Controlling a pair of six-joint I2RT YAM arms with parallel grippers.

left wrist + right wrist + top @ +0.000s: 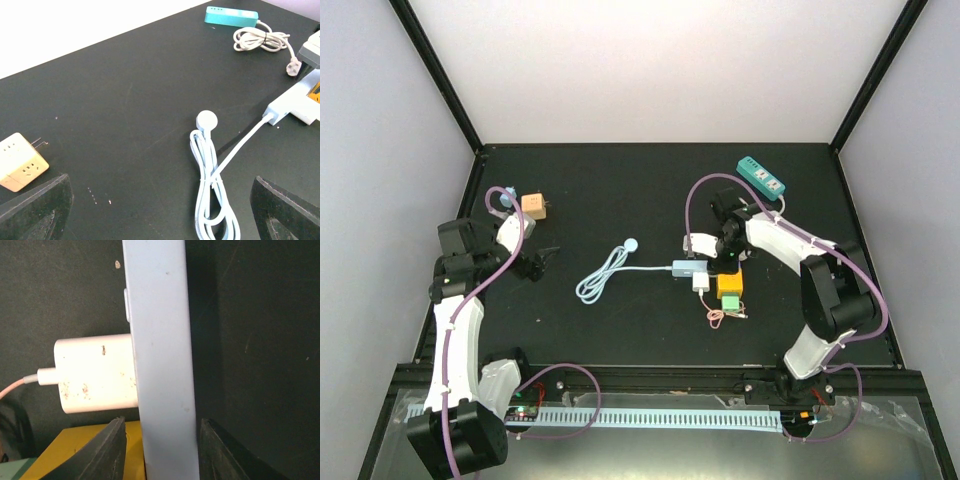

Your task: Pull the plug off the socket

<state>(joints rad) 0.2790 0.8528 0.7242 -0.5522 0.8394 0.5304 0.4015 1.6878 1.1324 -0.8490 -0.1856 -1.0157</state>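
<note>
A light blue power strip (688, 268) lies mid-table with a white plug (701, 283) pushed into its near side. In the right wrist view the strip (160, 340) runs upright and the white plug (95, 372) sticks out to its left, a pink cord (12, 387) leaving it. My right gripper (162, 450) is open and straddles the strip, with a narrow gap at each finger (107, 450). In the top view it (720, 262) sits at the strip's right end. My left gripper (160, 215) is open and empty above the table, left of the strip's coiled cable (207, 175).
A yellow block (75, 450) lies just right of the white plug, against the strip. A teal power strip (762, 176) with a coiled white cord (260, 39) sits at the back right. A beige cube adaptor (533, 205) lies at the back left, near my left gripper (542, 262).
</note>
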